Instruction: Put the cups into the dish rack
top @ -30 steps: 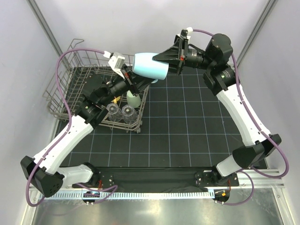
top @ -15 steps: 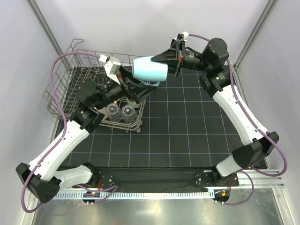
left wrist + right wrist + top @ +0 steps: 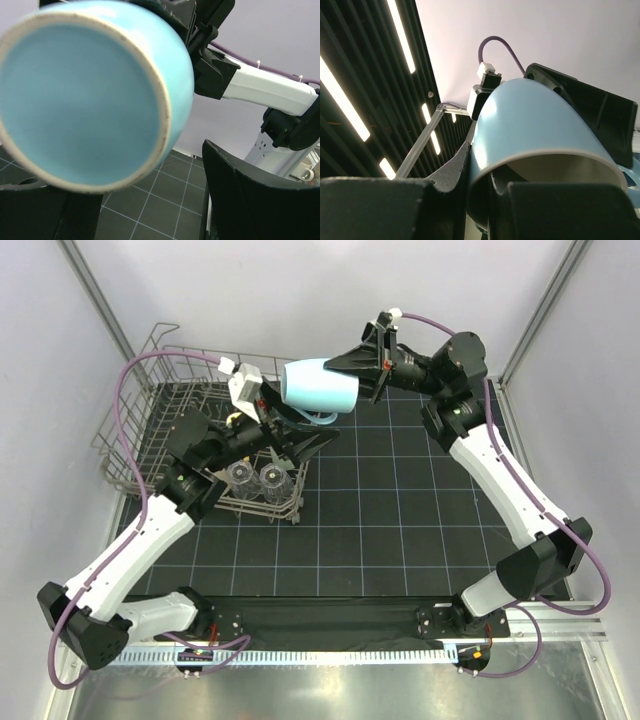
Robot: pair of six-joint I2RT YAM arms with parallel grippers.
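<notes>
Left arm (image 3: 150, 530) hides much of the dish rack (image 3: 128, 415) interior from above. Light-blue mug (image 3: 85, 95) overfills left wrist view, top and left cropped. Right claw (image 3: 350, 365) tips lost at mug's mouth overhead.

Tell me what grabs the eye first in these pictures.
The light-blue mug hangs on its side in mid-air, pinched at its rim by the right gripper, by the dish rack's far right corner. Just below it the left gripper stands open, its camera filled by the mug's base. Two clear tumblers sit in the rack's near right corner.
</notes>
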